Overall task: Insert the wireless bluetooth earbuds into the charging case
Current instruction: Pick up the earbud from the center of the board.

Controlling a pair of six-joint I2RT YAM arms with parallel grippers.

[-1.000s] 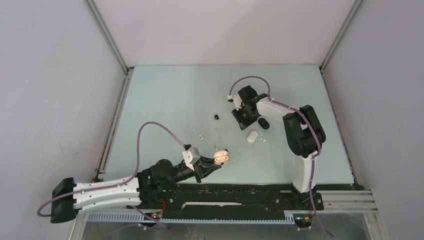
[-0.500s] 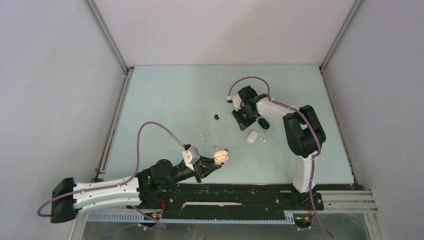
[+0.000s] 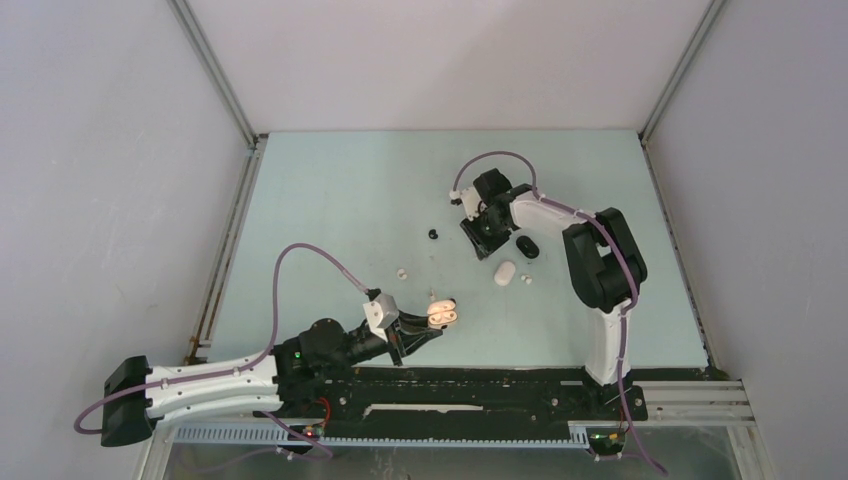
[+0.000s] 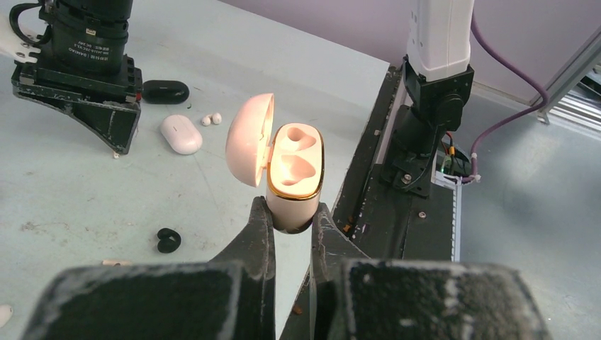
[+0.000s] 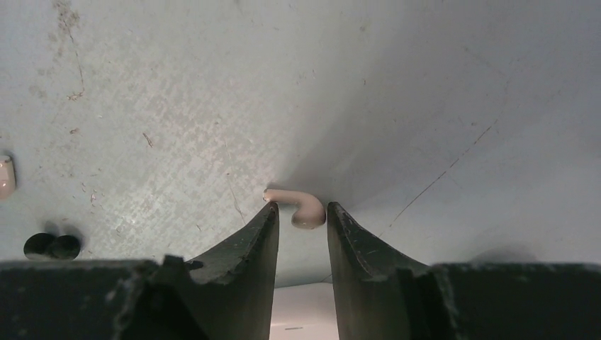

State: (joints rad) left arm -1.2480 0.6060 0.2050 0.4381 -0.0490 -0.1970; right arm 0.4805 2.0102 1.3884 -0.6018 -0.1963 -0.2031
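My left gripper is shut on the base of a pale pink charging case, held above the table near its front edge. Its lid stands open and both wells are empty. Far out on the table, my right gripper points down. In the right wrist view its fingertips are closed in on a pink earbud that lies on the table. The stem touches one finger and the bulb rests against the other. A black earbud and a white earbud lie loose on the table.
A white closed case, a black closed case and two tiny white buds lie beside the right gripper. The black earbud is on the table further out than my left fingers. The black base rail runs along the table's near edge.
The right wrist has shifted slightly left and its jaws have narrowed around the pink earbud. The left arm and the open case have not moved.
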